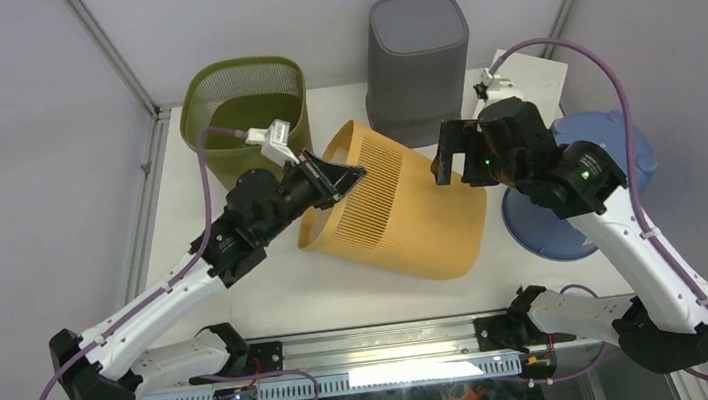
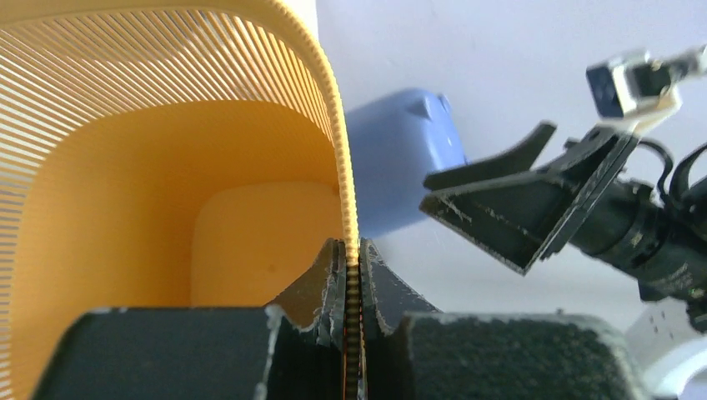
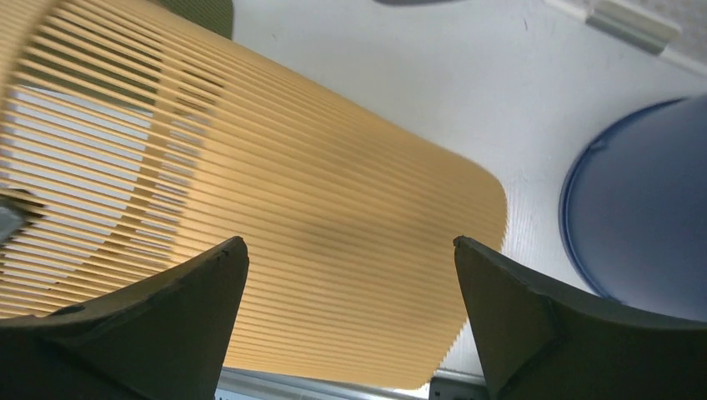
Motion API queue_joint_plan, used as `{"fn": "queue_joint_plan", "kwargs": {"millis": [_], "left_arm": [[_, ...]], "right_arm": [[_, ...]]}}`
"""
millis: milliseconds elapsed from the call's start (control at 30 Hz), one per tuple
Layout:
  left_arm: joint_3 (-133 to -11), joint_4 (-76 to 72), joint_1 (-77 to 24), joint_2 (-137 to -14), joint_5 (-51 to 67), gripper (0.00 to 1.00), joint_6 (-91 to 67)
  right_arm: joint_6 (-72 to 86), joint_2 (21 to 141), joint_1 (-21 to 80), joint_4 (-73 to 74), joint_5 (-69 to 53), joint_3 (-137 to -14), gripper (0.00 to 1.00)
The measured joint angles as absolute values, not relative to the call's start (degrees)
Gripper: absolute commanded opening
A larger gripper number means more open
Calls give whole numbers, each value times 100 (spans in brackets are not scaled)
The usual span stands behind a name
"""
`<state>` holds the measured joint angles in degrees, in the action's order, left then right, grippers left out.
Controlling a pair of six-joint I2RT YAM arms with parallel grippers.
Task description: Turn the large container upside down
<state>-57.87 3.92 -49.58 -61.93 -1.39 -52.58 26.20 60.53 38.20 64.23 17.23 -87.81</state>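
A: Which way's the yellow slatted bin (image 1: pixel 401 205) pointing?
B: It's on its side, held up by the L hand over mid-table. Open mouth faces L, toward the L arm. Closed base faces R, toward the blue bin (image 1: pixel 545 234). Long axis runs approx upper-L to lower-R across the table.
A: L hand (image 1: pixel 345 176)?
B: Clenched on the bin's rim at the top of the mouth. Wrist cam shows the slatted wall pinched between both fingers, one inside, one outside.
A: R hand (image 1: pixel 455 153)?
B: Fingers spread wide, gripping nothing. It's at the base end, by the upper side wall, w/ the slats right under it. Can't tell if it touches.
A: Anything else nearby?
B: Green mesh bin (image 1: pixel 243 102) behind the L hand, grey bin (image 1: pixel 414 52) behind the yellow one.
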Motion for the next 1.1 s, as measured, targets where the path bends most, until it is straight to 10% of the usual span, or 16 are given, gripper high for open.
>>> {"fn": "queue_joint_plan", "kwargs": {"millis": [233,667,1100], "left_arm": [[-4674,64,-4991,-5406,-1356,3,-5774],[-4340,768,-4993,-5677,-1710,82,-5577],[-5258,2152,-4995,-5767,-1702,99,-4742]], "right_arm": [[2987,6165,3817,6641,1776,-8385,99],[2969,5330,2453,6580,462,-7225,99],[2613,5258,1800,6259,-152,-6525,99]]}}
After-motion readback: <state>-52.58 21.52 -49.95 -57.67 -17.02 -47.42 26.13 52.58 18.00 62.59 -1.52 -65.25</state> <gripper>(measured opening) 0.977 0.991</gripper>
